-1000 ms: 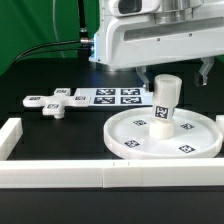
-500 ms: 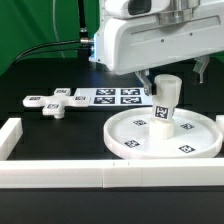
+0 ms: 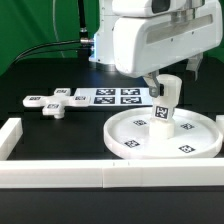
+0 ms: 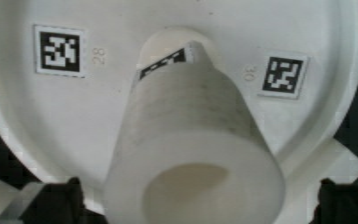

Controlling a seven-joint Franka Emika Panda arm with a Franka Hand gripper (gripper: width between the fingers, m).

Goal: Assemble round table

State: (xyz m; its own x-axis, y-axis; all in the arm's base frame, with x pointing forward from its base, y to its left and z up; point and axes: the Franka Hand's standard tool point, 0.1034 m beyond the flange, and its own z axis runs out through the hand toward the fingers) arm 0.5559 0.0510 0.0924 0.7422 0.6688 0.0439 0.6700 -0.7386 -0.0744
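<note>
The large rimmed disc (image 3: 190,145) lies on the table at the exterior view's right. The thick short cylinder (image 3: 165,103) stands upright on its centre hub. My gripper (image 3: 167,82) hangs right over the cylinder's top and is open. In the wrist view the cylinder (image 4: 202,150) rises from the disc (image 4: 105,110) between my two dark fingertips (image 4: 60,198), with a gap on each side. The flat cross-shaped piece (image 3: 55,103) lies apart at the exterior view's left.
The marker board (image 3: 115,96) lies behind the disc, between it and the cross piece. A long white wall bar (image 3: 110,176) runs along the front, and another (image 3: 10,135) stands at the left corner. A green backdrop is behind.
The arm's head has turned a little in place above the cylinder. The cylinder, disc and cross piece have not moved.
</note>
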